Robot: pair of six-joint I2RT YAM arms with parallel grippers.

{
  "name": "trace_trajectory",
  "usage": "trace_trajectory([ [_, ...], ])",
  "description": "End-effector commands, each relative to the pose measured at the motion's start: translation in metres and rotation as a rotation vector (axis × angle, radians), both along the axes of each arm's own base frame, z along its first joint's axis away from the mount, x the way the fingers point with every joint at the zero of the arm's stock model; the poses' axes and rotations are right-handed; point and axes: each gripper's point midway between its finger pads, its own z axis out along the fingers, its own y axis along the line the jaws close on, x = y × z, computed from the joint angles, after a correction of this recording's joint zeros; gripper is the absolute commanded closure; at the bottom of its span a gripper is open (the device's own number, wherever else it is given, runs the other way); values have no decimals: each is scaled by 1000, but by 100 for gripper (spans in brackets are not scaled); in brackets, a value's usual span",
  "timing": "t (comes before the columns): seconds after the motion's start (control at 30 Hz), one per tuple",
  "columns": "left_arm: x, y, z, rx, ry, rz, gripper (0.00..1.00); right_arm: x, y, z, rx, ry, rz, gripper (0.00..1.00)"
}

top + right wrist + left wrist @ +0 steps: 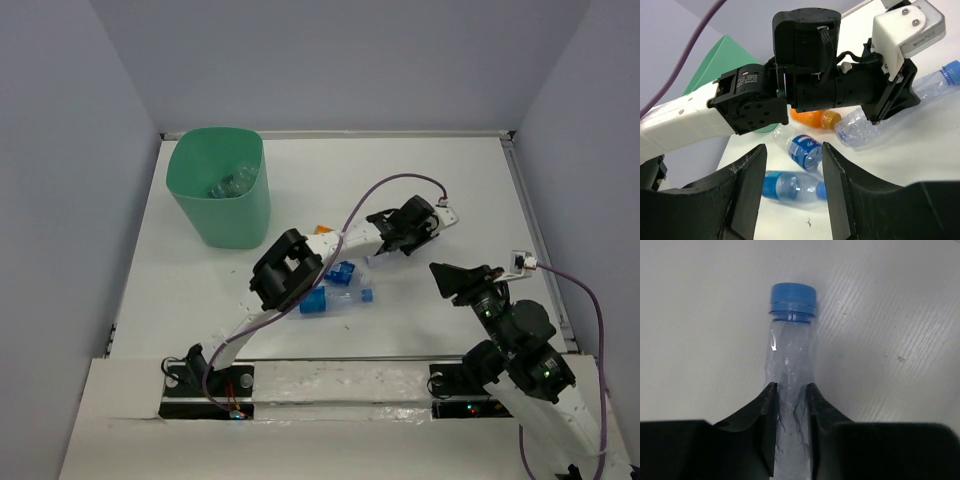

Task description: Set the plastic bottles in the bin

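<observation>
bottle (790,347) seemingly pinched by left gripper (791,386)

We find the left arm (300,262) slanting across the middle of the bench (460,180), barring the straight way from the right side to the bin (218,205). The left hand (791,390), clamped on a clear bottle (790,350), blocks the centre right. Beside and under the arm lie 2 blue-labelled bottles (315,302) and an orange bottle (322,229) (partly hidden by the arm). Between these and the right hand (793,150), its fingers parted around nothing, the bench is bare. Bare bench also runs along the far edge and in front of the bin. The bin's mouth is reachable from above. Walls (70,200) close 3 sides.
</observation>
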Motion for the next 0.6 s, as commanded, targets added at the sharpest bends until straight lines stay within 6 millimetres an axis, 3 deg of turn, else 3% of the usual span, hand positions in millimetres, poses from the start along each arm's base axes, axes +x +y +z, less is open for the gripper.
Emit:
trace_trajectory([
  [0.0,13,-6,49,-69,-96,17,78,-9,2,26,23,-109,42,46],
  [0.13,21,-8,107,-184,-186,45,84,-10,11,33,0,-146,90,46],
  [0.3,34,5,230,-439,-301,121,87,-6,50,27,-79,-156,269,46],
  [0.43,55,47,303,-599,-332,221,87,1,81,8,-135,-87,406,43],
  [0.5,70,87,335,-673,-342,300,87,3,101,-8,-177,-37,512,40],
  [0.53,75,102,342,-690,-347,328,87,-3,106,-1,-177,-70,556,37],
  [0.57,82,138,370,-733,-387,391,87,-5,119,-11,-230,-34,640,29],
])
